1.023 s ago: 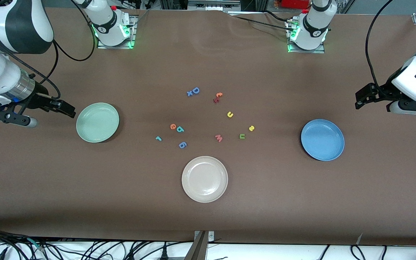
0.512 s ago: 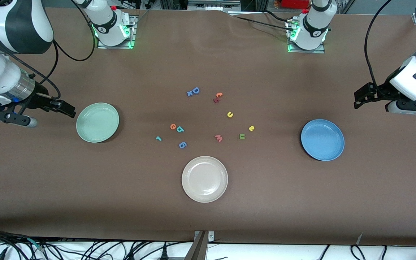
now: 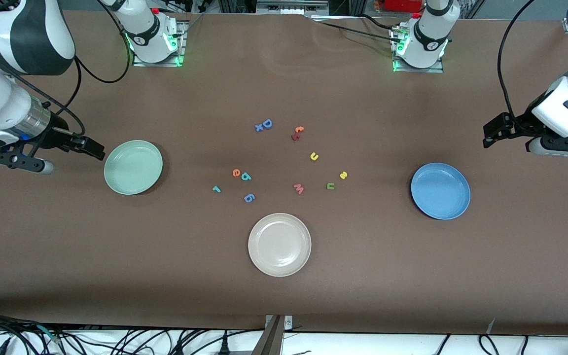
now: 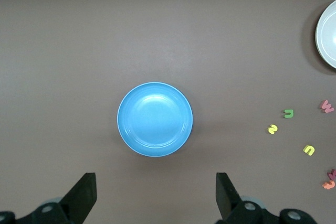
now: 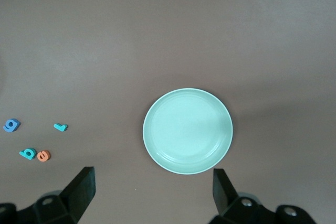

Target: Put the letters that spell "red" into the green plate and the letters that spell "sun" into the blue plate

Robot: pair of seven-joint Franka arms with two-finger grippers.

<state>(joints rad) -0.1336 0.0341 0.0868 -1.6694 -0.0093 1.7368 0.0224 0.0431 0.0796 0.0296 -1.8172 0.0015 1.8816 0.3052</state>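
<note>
Nothing is sorted yet: the green plate point(image 3: 133, 167) sits bare just ahead of my right gripper point(image 5: 149, 190), whose fingers are spread wide on nothing, and the blue plate point(image 3: 440, 191) lies equally bare ahead of my left gripper point(image 4: 156, 195), also spread and empty. All the letters remain mid-table, well apart from my fingertips, among them the teal "r" point(image 3: 216, 189), orange "e" point(image 3: 236, 172) and teal "d" point(image 3: 246, 176) toward my right gripper; the yellow "s" point(image 3: 343, 175), yellow "u" point(image 3: 314, 157) and green "n" point(image 3: 330, 186) toward my left. The brown table point(image 3: 412, 266) is flat, with plenty of room around each.
</note>
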